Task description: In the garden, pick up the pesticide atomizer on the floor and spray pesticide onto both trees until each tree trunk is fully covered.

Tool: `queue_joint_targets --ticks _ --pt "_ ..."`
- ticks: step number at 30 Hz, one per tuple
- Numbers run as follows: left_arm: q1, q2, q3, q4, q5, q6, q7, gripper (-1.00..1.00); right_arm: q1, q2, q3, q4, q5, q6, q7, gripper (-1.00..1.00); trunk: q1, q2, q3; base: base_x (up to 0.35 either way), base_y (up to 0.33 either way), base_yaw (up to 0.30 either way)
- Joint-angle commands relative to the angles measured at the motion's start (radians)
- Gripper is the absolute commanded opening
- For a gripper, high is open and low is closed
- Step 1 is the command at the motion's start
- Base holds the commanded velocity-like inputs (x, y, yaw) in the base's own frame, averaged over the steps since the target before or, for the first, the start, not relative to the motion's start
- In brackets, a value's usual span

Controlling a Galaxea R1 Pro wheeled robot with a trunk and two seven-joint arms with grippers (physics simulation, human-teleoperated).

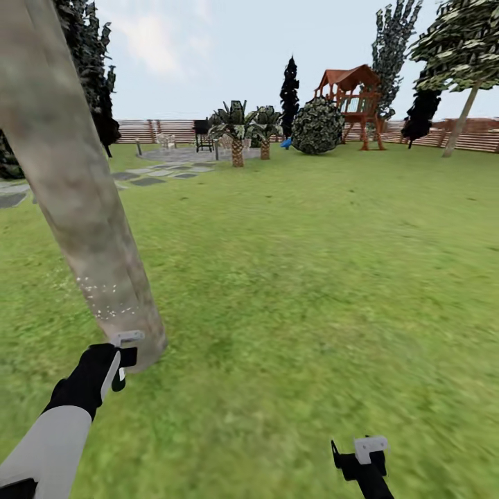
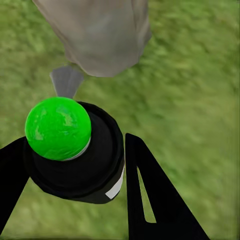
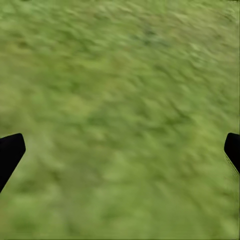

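Atomizer (image 2: 75,150), black-bodied with a bright green cap, was seen pinched between the dark fingers (image 2: 155,195) of the left gripper (image 1: 119,360) at the lower left of the head frame, held just beside the base of the near tree trunk (image 1: 76,194). That trunk was seen slanting from the upper left corner down to the grass (image 1: 312,277), mottled grey-tan, with a scatter of whitish pesticide specks (image 1: 100,298) low on its surface. A grey nozzle (image 2: 66,81) was seen pointing at the trunk base in the left wrist frame. Right gripper (image 1: 360,457) was placed at the lower right of the head frame over bare lawn, fingertips (image 3: 10,152) spread wide and empty. Second tree (image 1: 461,62) was seen at the upper right, well apart, by the slatted fence (image 1: 478,138). Palms (image 1: 239,132), a round bush (image 1: 317,126) and a wooden playset (image 1: 353,104) were seen in the upper middle.
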State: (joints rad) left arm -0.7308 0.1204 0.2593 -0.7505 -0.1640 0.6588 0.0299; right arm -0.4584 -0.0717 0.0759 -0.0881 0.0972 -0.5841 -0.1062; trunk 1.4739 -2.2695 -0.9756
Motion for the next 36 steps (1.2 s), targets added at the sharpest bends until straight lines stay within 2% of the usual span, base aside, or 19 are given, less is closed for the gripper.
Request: queue_joint_targets --ticks 1,19,31,36 --pt "-0.001 -0.001 0.001 -0.001 -0.008 0.004 -0.002 -1.0 0.0 0.0 0.007 0.0 0.009 0.0 -0.01 1.0 0.0 0.0 -0.001 0.167 -0.255 0.273" --pt "-0.001 -0.001 0.001 0.0 -0.007 0.004 -0.002 -1.0 0.0 0.0 0.007 0.0 0.009 0.0 -0.01 1.0 0.0 0.0 -0.001 0.174 -0.248 0.263" --pt "0.0 -0.001 0.003 0.0 -0.007 0.004 -0.002 -1.0 0.0 0.0 0.007 0.0 0.009 0.0 -0.01 1.0 0.0 0.0 -0.001 0.209 -0.221 0.024" --pt "0.001 -0.004 0.005 0.01 -0.007 0.003 -0.002 -1.0 0.0 0.0 0.007 0.0 0.009 -0.001 -0.01 1.0 0.0 0.0 -0.001 0.23 -0.202 0.209"
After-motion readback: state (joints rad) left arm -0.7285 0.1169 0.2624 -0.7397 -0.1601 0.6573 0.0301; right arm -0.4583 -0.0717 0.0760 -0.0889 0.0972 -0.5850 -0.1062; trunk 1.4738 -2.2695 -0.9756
